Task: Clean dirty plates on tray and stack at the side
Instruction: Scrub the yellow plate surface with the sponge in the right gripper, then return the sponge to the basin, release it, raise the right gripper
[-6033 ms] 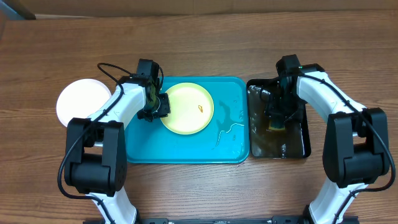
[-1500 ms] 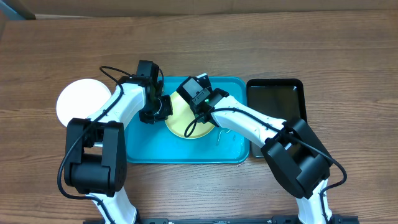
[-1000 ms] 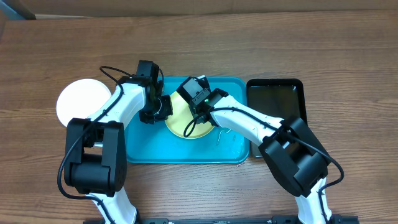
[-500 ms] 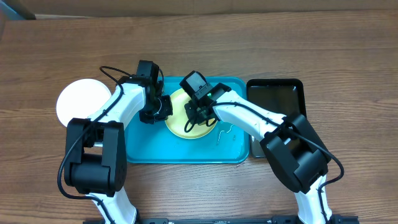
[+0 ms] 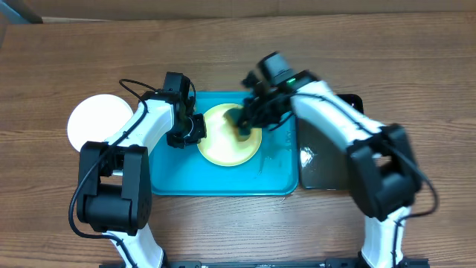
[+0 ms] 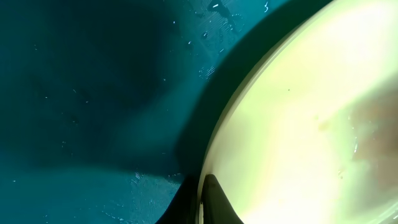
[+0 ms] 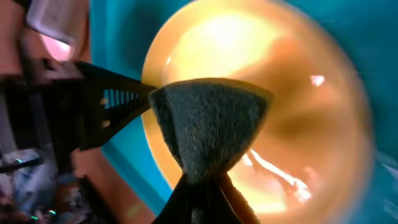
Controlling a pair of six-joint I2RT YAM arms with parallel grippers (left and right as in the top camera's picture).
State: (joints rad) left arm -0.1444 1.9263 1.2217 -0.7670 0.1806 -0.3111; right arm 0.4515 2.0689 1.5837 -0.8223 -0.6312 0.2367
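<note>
right gripper [image 7: 200,190]: clamped on a dark scrub pad [image 7: 208,124], held over the yellow-green plate [image 5: 223,147]
left gripper [image 5: 190,128]: pinched on that plate's left rim
yellow-green plate: laid in the turquoise tray [image 5: 175,175], upper middle
tray axis: long side run left to right, as seen from overhead
white plate [image 5: 95,123]: set left of the tray, apart from it

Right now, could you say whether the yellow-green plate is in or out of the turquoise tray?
In: the yellow-green plate lies inside the turquoise tray, left gripper pinching its edge, right gripper holding a sponge over it.
</note>
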